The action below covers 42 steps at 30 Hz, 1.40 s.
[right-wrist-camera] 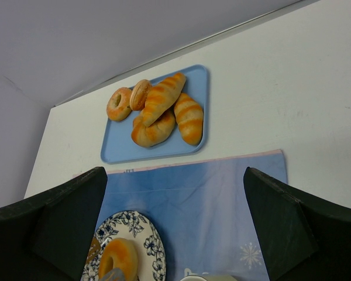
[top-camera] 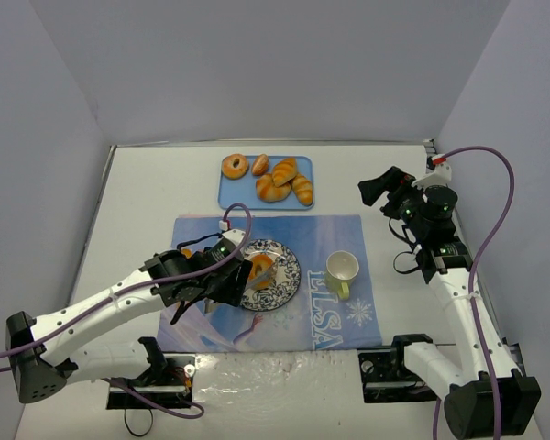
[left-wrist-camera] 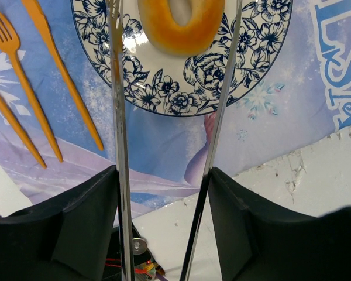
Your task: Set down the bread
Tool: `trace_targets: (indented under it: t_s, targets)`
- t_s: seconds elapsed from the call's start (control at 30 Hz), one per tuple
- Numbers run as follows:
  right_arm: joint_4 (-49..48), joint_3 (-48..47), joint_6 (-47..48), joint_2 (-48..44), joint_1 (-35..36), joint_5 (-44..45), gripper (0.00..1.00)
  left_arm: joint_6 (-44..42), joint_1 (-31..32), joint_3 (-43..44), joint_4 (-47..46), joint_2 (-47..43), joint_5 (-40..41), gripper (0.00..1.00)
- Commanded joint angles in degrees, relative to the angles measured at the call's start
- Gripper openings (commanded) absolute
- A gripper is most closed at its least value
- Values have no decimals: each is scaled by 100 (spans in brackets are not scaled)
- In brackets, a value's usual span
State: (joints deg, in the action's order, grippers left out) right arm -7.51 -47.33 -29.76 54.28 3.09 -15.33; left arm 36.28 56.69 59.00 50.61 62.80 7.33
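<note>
The bread (top-camera: 261, 267) is a golden ring donut lying on the blue-flowered plate (top-camera: 282, 286). In the left wrist view the bread (left-wrist-camera: 164, 36) lies between two metal tong blades (left-wrist-camera: 118, 117) that stand spread on either side of it without touching it. My left gripper (top-camera: 222, 282) is shut on the tongs, its black fingers (left-wrist-camera: 76, 222) pressing the blades from outside. My right gripper (top-camera: 378, 188) is open and empty, raised at the right. Its wrist view shows the bread (right-wrist-camera: 118, 257) and the plate (right-wrist-camera: 145, 234) far below.
A blue tray (top-camera: 234, 196) at the back holds a second ring donut (top-camera: 235, 166) and crescent rolls (top-camera: 284, 180). A cream cup (top-camera: 342, 269) stands right of the plate on the blue placemat (top-camera: 348, 316). An orange fork (left-wrist-camera: 14, 88) and knife (left-wrist-camera: 64, 76) lie left of the plate.
</note>
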Motion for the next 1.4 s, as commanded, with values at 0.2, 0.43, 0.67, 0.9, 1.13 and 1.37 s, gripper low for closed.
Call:
trace_targets:
  t_s: [0.2,0.43,0.67,0.9,1.13,1.37]
  targets:
    - [-550,-13,49,27,33,83,100,-25,47,307,64,-249,126,58]
    - [-550,-55,46,30,33,80,100,-88,29,842,302,-315,482,58]
    - [-547,-98,35,18,33,37,100,-456,-396,1608,532,29,763,58]
    - [-632,-128,-31,76,33,-79,100,-1157,-2307,2453,159,581,30,58]
    - [-750,-165,-105,210,51,-202,100,-1383,-4018,3265,-328,1546,-182,57]
    - [-726,-149,-37,212,51,-203,100,-1297,-5231,3896,-792,2984,-285,57]
